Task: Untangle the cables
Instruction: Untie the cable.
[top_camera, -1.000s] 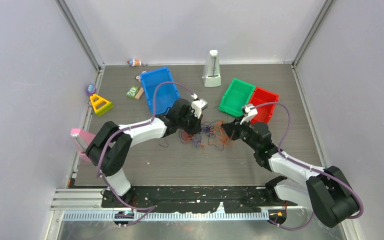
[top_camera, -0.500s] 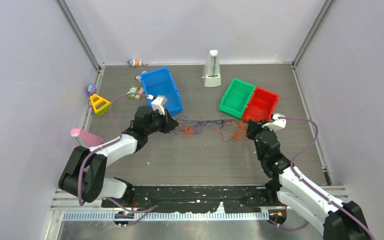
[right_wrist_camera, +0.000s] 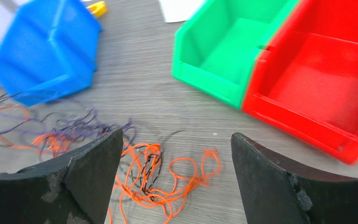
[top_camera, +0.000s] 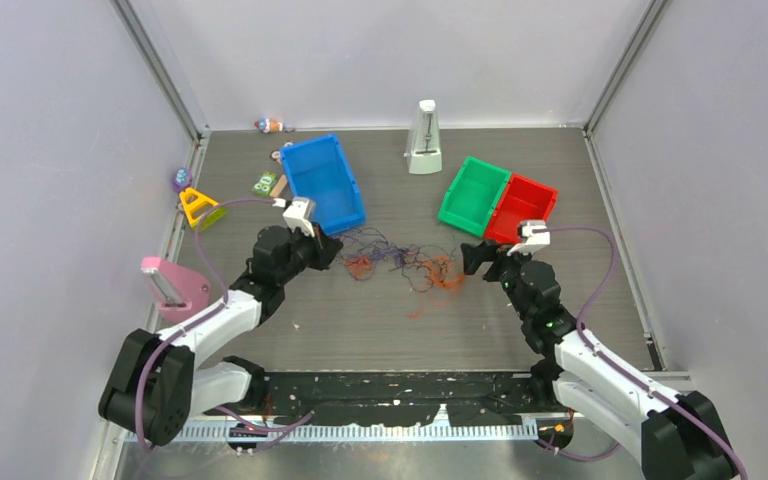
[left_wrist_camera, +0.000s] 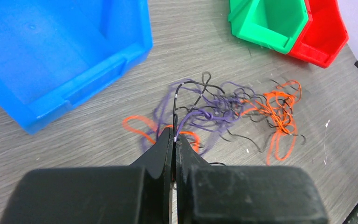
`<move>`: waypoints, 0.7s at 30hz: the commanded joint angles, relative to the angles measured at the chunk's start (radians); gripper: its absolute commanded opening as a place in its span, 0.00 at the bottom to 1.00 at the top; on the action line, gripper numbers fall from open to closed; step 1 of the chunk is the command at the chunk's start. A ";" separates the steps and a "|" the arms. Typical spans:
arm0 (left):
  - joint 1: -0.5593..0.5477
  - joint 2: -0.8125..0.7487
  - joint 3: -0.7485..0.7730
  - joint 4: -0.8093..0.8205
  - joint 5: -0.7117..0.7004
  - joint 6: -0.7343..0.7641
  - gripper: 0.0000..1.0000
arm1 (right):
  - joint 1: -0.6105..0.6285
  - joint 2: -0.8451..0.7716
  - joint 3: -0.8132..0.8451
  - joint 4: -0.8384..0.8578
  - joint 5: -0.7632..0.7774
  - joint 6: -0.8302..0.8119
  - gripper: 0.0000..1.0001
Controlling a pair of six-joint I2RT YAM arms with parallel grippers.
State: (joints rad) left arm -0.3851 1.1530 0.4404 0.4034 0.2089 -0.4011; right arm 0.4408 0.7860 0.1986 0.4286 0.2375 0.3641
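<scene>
Cables point(top_camera: 400, 262) are lying in a loose sprawl at the centre of the top view, on the grey table point(top_camera: 360, 330). They are sitting below and between the blue bin point(top_camera: 322, 180) at upper left and the green bin point(top_camera: 475, 192) and red bin point(top_camera: 525, 205) at upper right. By their look they are going to handle as near-weightless, limp and springy: hair-thin strands curling back on themselves, snagging one another, probably slipping from a loose pinch. A hard tug is likely tightening a knot rather than freeing it. The best hold, in my judgement, is one colour at a free loop on the edge of the sprawl, away from the dense crossing. Colours are sorting roughly by side in the left wrist view. Orange loops are bunching toward the right, purple and black strands are crossing in a small knot at centre, and one orange loop is trailing at lower left. Left gripper point(left_wrist_camera: 174, 140) is clenching a purple and a black strand right at its tips, the strands rising out of the jaws toward the knot. Right gripper point(right_wrist_camera: 176, 137) is standing released, jaws wide apart with nothing between them, over the orange loops at the bottom centre of its own view.
</scene>
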 commanded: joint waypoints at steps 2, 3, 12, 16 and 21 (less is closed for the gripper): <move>0.002 0.051 0.044 0.071 0.106 0.023 0.00 | 0.001 0.026 0.065 0.080 -0.286 -0.095 0.89; 0.003 0.053 0.047 0.071 0.114 0.022 0.00 | 0.007 0.049 0.106 0.042 -0.309 -0.100 0.88; 0.002 0.046 0.044 0.073 0.133 0.021 0.00 | 0.147 0.347 0.445 -0.246 -0.386 -0.212 0.81; 0.002 0.040 0.048 0.064 0.126 0.023 0.00 | 0.181 0.524 0.564 -0.304 -0.405 -0.275 0.78; 0.002 0.035 0.050 0.047 0.118 0.027 0.00 | 0.190 0.639 0.620 -0.330 -0.338 -0.352 0.78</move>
State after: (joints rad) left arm -0.3843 1.2079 0.4541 0.4149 0.3187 -0.3855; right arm 0.6262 1.3693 0.7715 0.1577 -0.1349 0.1047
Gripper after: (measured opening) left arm 0.005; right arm 0.784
